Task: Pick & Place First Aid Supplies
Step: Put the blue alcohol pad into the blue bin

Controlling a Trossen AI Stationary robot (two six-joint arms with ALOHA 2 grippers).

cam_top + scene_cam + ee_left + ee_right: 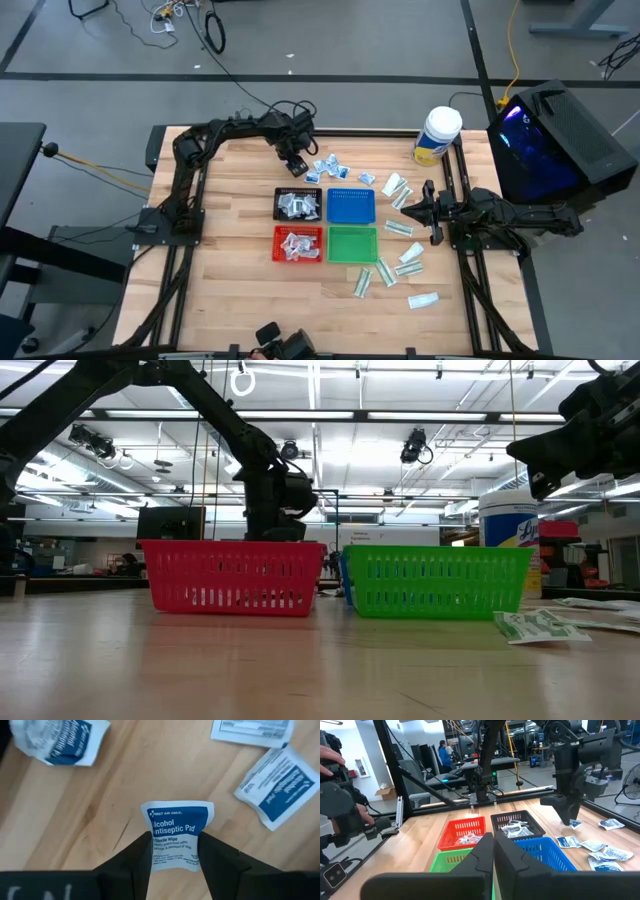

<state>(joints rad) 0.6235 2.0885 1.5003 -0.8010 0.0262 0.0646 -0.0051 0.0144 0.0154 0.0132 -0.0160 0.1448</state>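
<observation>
Up close, the left end effector point(175, 851) is pinching a white-and-blue antiseptic pad packet point(176, 827) between its fingers, right over the wooden counter point(130, 795) at the far side, just behind the black tray point(298, 204). More packets point(277, 782) are lying nearby on the wood. Farther off, the right end effector point(493, 851) is sitting clenched with nothing in it, hanging beside the blue tray point(351, 205).

Grey concrete floor point(380, 40) crossed by dark tape lines, loose cables point(190, 25) at the far side, open workshop hall with white ceiling light strips point(330, 415), wooden bench point(230, 290)
</observation>
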